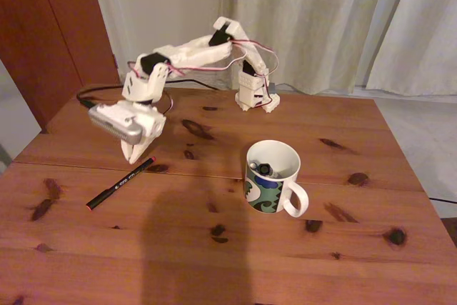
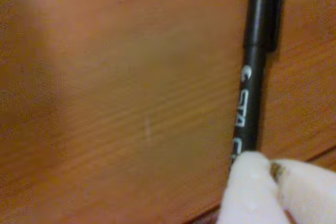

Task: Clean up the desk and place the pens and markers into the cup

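A slim black pen (image 1: 121, 183) with red tips and white lettering lies lower left on the worktop (image 1: 214, 262), the fingers (image 1: 136, 153) closed together at its end, gripping nothing I can make out.

pale curtains (image 1: 335, 19) behind, reddish-brown door (image 1: 50, 33) at left, possibly a dark cable (image 1: 96, 93) near it

I work in a home room: pale curtains (image 1: 335, 19) hang to the floor at twelve o'clock behind my knotty pine worktop (image 1: 214, 262), a reddish wooden door (image 1: 50, 26) stands at ten o'clock, and a patterned mug (image 1: 273, 176) sits at centre.
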Motion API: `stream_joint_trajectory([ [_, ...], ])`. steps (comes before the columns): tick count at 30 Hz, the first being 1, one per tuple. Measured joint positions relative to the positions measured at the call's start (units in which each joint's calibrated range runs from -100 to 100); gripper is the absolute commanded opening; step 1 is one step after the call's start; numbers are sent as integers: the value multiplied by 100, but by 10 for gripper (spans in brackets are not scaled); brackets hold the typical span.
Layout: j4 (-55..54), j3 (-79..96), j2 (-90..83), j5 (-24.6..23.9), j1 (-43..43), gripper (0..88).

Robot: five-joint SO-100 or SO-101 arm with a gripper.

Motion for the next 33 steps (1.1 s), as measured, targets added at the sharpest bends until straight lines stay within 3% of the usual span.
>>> stream_joint_trajectory([
  [13,0,-170,415,5,-7,8],
  [26,0,-170,415,-493,-7,8],
  [33,0,42,415,-469,-7,8],
])
